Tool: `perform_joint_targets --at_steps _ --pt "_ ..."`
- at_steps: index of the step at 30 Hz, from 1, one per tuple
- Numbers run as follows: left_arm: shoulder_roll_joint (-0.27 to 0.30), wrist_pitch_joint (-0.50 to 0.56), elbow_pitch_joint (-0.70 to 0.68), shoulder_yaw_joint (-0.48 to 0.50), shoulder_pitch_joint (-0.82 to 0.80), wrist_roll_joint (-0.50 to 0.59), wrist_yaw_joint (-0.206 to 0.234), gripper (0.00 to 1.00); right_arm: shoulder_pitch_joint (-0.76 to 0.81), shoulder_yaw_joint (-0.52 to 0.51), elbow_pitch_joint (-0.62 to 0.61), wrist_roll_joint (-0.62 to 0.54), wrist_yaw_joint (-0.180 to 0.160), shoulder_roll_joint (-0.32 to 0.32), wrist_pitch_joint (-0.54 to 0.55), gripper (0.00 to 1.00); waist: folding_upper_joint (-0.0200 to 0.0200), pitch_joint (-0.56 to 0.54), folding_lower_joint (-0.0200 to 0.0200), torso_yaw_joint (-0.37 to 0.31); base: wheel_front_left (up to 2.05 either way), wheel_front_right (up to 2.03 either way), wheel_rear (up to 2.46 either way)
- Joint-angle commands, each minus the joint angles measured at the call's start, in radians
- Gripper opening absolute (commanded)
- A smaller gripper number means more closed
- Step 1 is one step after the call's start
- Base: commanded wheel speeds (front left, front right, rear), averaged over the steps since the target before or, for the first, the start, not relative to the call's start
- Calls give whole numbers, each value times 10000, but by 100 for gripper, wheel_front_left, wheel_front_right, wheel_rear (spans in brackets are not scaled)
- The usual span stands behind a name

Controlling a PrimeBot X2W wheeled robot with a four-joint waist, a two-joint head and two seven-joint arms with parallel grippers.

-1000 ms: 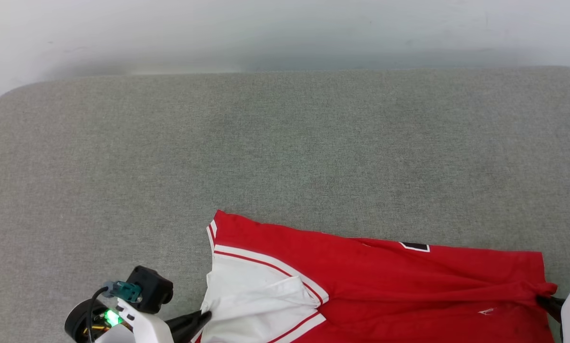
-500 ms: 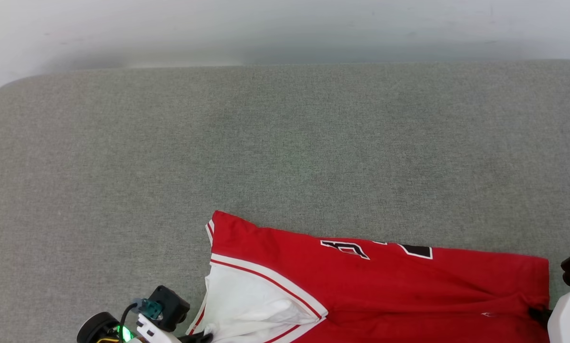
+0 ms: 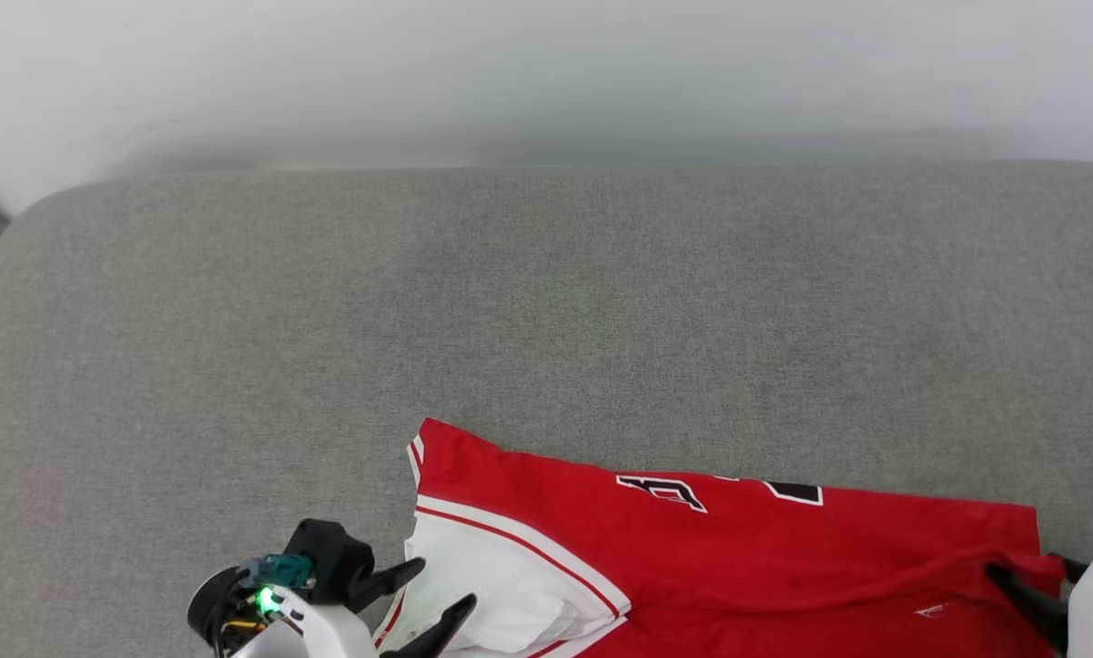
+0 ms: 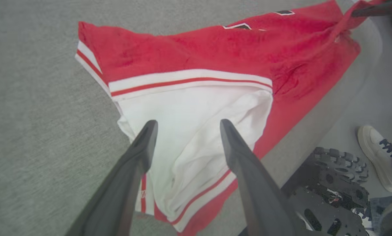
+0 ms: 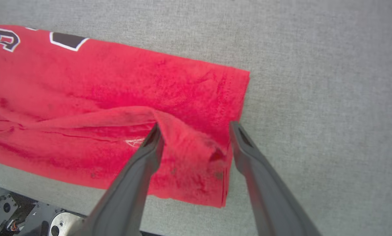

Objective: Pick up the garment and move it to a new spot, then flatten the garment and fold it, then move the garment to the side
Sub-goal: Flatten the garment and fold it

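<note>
1. The left arm comes in low from the near left of the grey fabric-covered worktop (image 3: 546, 302). Its white wrist is at the near edge, and its fingers angle toward the right and slightly away.
2. The left end effector (image 3: 444, 585) is spread wide and holds nothing. In the left wrist view it (image 4: 187, 123) is over the white sleeve (image 4: 196, 124), one dark finger to each side of the sleeve's crumpled middle. I cannot tell whether the tips touch the cloth.
3. The right arm shows as a pale forearm at the near right corner, with its fingers pointing left toward the shirt's hem.
4. The right end effector (image 3: 1026, 565) is also wide apart and grips nothing. In the right wrist view it (image 5: 195, 126) straddles a raised pucker of red cloth at the hem corner, and one fingertip is right against that ridge.
5. The red jersey T-shirt (image 3: 738, 548) lies across the near part of the worktop, right of centre. Its white sleeve is on the left and its hem on the right.
6. Black-and-white lettering (image 3: 665, 491) shows along the shirt's far edge, and its near side stops just short of the worktop's near edge.
7. Past that edge, the left wrist view shows a person's pale shoe (image 4: 376, 157) on the floor.
</note>
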Motion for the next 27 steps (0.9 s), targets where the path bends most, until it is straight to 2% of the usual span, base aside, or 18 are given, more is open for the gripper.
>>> perform_joint_targets --at_steps 1,4,8,11,14,16,19,22,27 --pt "-98 -278 -144 185 -81 -100 99 100 41 -252 -221 133 -4 126 138 100 -1 -101 0 53 0 0 0" --pt "-119 -885 -380 524 -179 123 396 100 221 -837 -658 156 -4 292 349 100 -1 -168 0 83 0 0 0" --pt "-416 -2377 -603 1414 133 207 1397 100 426 -1802 -1094 -60 -4 942 748 100 -1 -238 0 64 0 0 0" --pt "-683 -3456 -778 2265 544 61 1994 100 596 -2646 -1157 -223 -4 1838 1247 100 -1 -287 0 56 0 0 0" --pt "-935 -3763 -862 3192 980 423 2444 100 692 -3462 -1258 -555 -3 2665 1714 100 -1 -303 0 101 0 0 0" --pt "-1422 -3801 -1136 4123 1184 937 2628 100 759 -3902 -1295 -913 -3 3142 1844 100 -1 -283 0 152 0 0 0" --pt "-2089 -3795 -1416 5423 1803 2040 2469 100 807 -4291 -1295 -1302 -3 3668 1973 100 -1 -257 0 226 0 0 0" --pt "-2833 -3791 -1607 6441 2210 3157 2095 100 746 -4527 -1085 -1614 -3 3996 2006 100 -1 -218 0 282 0 0 0" --pt "-3851 -3793 -1503 7668 2762 4413 1245 100 481 -4786 -507 -2063 -3 4139 1730 100 -1 -88 0 397 0 0 0"
